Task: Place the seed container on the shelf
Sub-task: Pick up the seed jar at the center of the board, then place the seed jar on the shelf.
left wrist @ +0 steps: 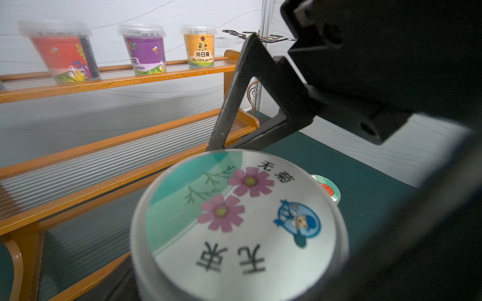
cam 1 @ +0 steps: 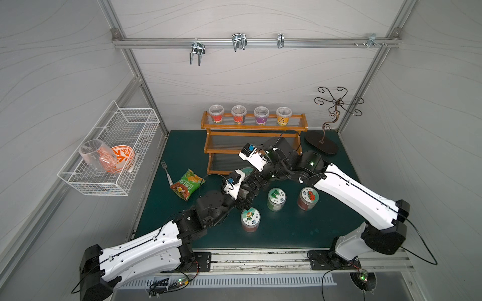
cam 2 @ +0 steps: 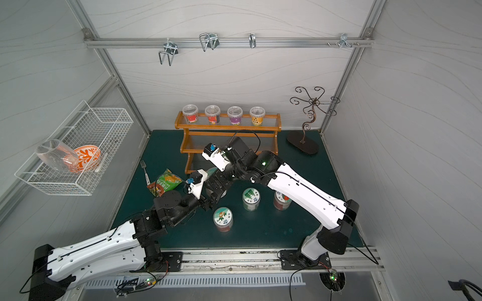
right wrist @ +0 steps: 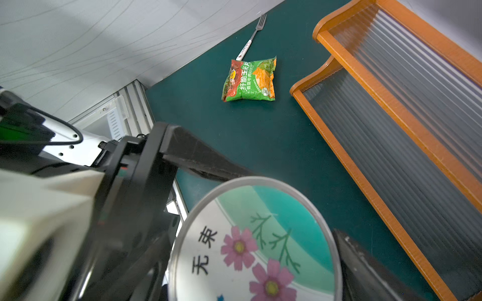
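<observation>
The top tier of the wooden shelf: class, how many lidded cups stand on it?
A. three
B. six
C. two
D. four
D: in a top view, the shelf carries four lidded cups in a row on its top tier: a red cup, a second red cup, a purple cup and a yellow cup.
</observation>
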`<state>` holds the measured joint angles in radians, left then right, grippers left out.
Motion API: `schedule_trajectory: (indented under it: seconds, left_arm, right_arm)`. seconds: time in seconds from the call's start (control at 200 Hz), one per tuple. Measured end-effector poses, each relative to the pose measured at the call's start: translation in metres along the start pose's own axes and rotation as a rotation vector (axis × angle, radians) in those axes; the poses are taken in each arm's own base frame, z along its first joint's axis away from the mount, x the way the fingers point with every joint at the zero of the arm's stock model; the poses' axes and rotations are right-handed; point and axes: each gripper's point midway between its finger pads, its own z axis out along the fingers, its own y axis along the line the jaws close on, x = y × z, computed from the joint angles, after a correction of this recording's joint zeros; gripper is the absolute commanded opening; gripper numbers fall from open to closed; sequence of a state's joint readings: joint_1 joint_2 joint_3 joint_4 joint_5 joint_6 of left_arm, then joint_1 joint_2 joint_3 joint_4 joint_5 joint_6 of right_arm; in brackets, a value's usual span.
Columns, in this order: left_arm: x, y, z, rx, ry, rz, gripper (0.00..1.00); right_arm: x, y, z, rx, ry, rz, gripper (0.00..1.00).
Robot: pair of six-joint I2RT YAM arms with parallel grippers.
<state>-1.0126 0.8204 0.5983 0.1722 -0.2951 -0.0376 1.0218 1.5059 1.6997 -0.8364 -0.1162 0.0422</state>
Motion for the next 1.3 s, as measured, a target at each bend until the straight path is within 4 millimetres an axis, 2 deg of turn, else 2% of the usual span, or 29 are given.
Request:
schedule_trajectory:
  seconds: [0.185, 0.34, 0.455, 0.605, 0.735, 0.835, 0.975, 1.3]
  left_arm:
    - [0.007, 0.006, 0.006, -0.027, -0.037, -0.012, 0.55]
    - [0.012, 0.026, 0.016, -0.115, -0.071, -0.026, 0.55]
    - [0.012, 0.051, 0.025, -0.203, -0.107, -0.054, 0.55]
    - [0.016, 0.097, 0.037, -0.342, -0.143, -0.119, 0.54]
    - [0.024, 0.131, 0.048, -0.434, -0.162, -0.151, 0.54]
    - [0.035, 0.154, 0.057, -0.492, -0.152, -0.159, 0.53]
    - [0.04, 0.176, 0.072, -0.536, -0.146, -0.156, 0.53]
    - [0.014, 0.211, 0.095, -0.583, -0.214, -0.161, 0.53]
  right_arm:
    - [-0.004, -0.009, -0.021, 0.017, -0.111, 0.058, 0.99]
    - [-0.008, -0.045, -0.051, 0.116, -0.235, 0.155, 0.99]
    - [0.001, -0.075, -0.06, 0.191, -0.29, 0.229, 0.99]
    - [0.027, -0.104, -0.048, 0.253, -0.286, 0.294, 0.99]
    - [0.044, -0.114, -0.031, 0.268, -0.268, 0.308, 0.99]
    - [0.05, -0.118, -0.022, 0.271, -0.268, 0.305, 0.99]
    - [0.051, -0.122, -0.012, 0.273, -0.281, 0.287, 0.99]
    - [0.053, -0.126, 0.0, 0.268, -0.311, 0.256, 0.99]
